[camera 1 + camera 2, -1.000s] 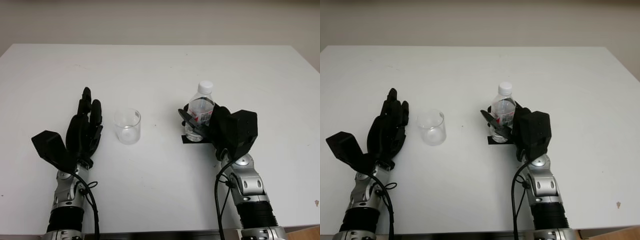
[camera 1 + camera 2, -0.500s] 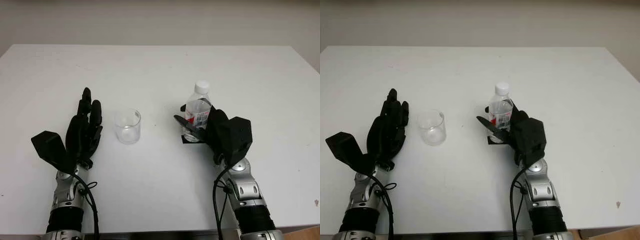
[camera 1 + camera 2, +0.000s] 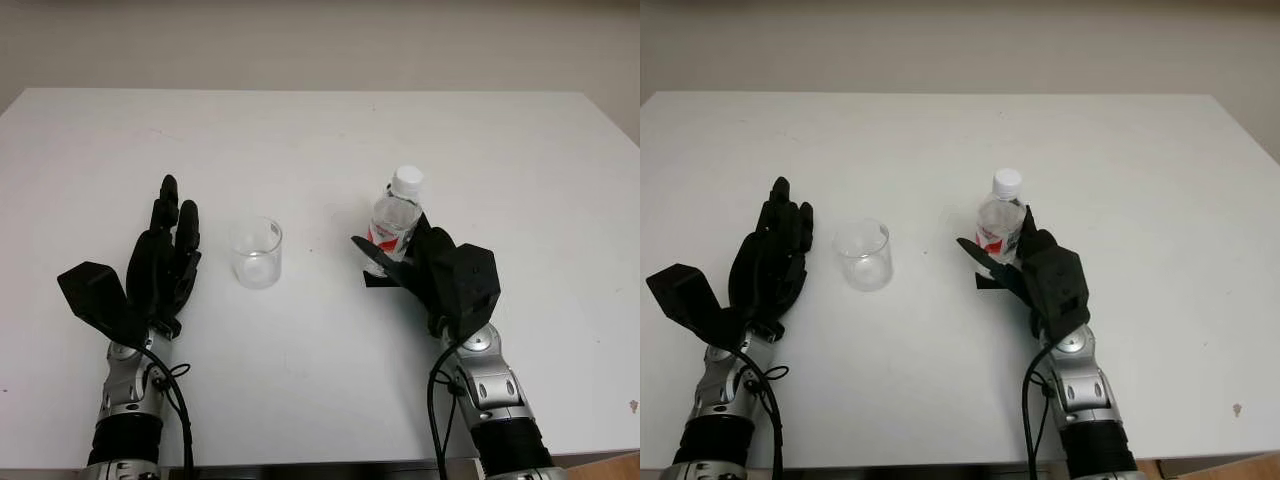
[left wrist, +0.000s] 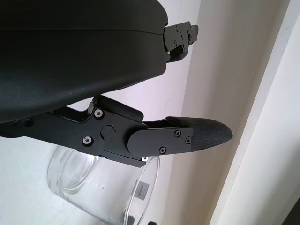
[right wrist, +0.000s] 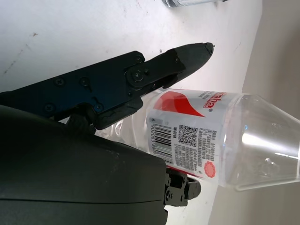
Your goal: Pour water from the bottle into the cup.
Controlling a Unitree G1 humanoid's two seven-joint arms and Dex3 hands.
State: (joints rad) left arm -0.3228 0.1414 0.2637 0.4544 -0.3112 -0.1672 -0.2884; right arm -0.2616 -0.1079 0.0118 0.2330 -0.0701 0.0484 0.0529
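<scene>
A clear plastic bottle [image 3: 394,217] with a white cap and a red label stands right of centre, leaning slightly with its cap toward the right. My right hand [image 3: 402,262] is opening around its lower body from the near side, and the bottle's base is hidden behind the fingers. In the right wrist view the fingers [image 5: 140,77] stand open on either side of the bottle [image 5: 206,136] at its label. An empty clear cup [image 3: 255,252] stands upright left of centre, a hand's width from the bottle. My left hand [image 3: 166,250] is open just left of the cup, not touching it; the cup [image 4: 93,187] shows beyond one of its fingers [image 4: 180,137].
A small black square marker [image 3: 378,281] lies on the white table [image 3: 320,140] under the bottle and hand. The table's far edge meets a pale wall. The right table edge runs diagonally at the far right.
My right hand has drawn slightly left and toward the near edge with the bottle, which now leans instead of standing straight. The left hand and cup have barely moved.
</scene>
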